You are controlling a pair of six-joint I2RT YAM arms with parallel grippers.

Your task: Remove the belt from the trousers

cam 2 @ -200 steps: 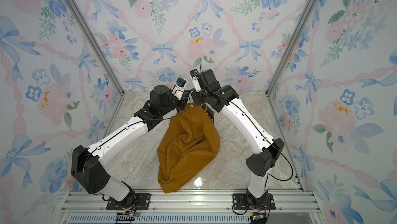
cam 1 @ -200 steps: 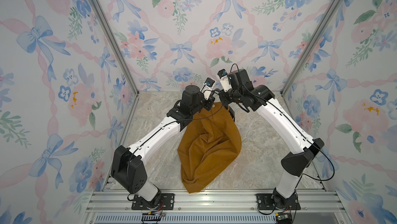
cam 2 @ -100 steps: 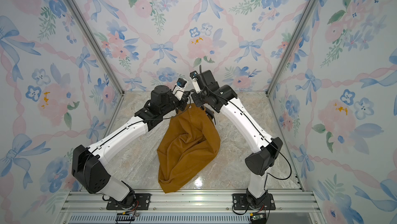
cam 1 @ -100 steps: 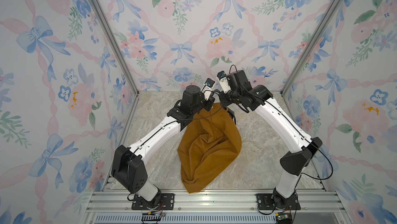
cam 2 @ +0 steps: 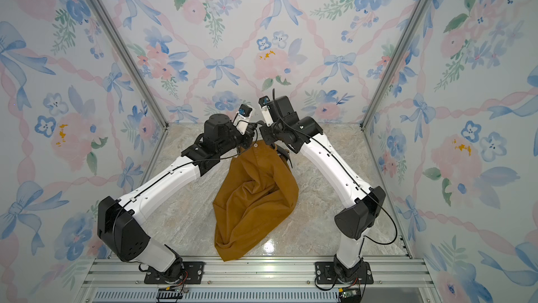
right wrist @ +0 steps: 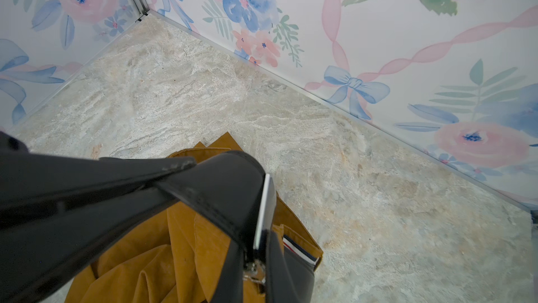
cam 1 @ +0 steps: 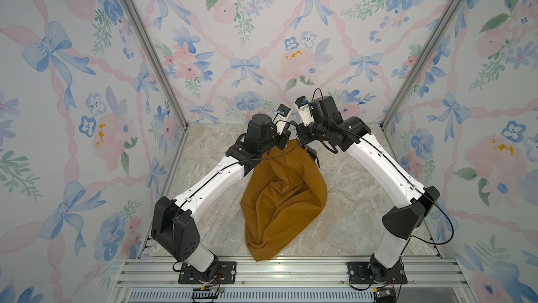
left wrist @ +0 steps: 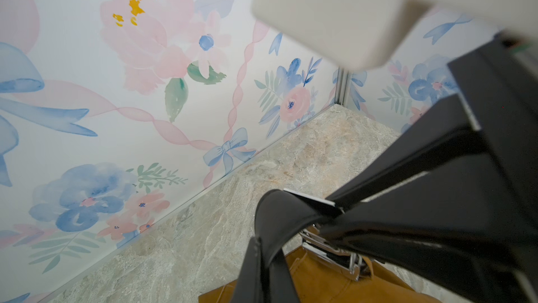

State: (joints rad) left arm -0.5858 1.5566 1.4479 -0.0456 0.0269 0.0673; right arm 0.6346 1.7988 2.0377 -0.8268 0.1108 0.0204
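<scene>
The ochre trousers are held up by the waist at the far middle and drape down to the table's front edge. My left gripper is shut on the black belt where the strap loops over. My right gripper, right beside it, is shut on the belt above its silver buckle. The striped inner waistband shows next to the buckle. A white button sits at the waist's top. Part of the belt hangs out to the right of the waist.
The marble tabletop is boxed in by flowered walls on three sides, with the back wall close behind the grippers. An aluminium rail carrying both arm bases runs along the front edge.
My right gripper has closed down on the belt. Both arms have barely moved, and the trousers hang as before.
</scene>
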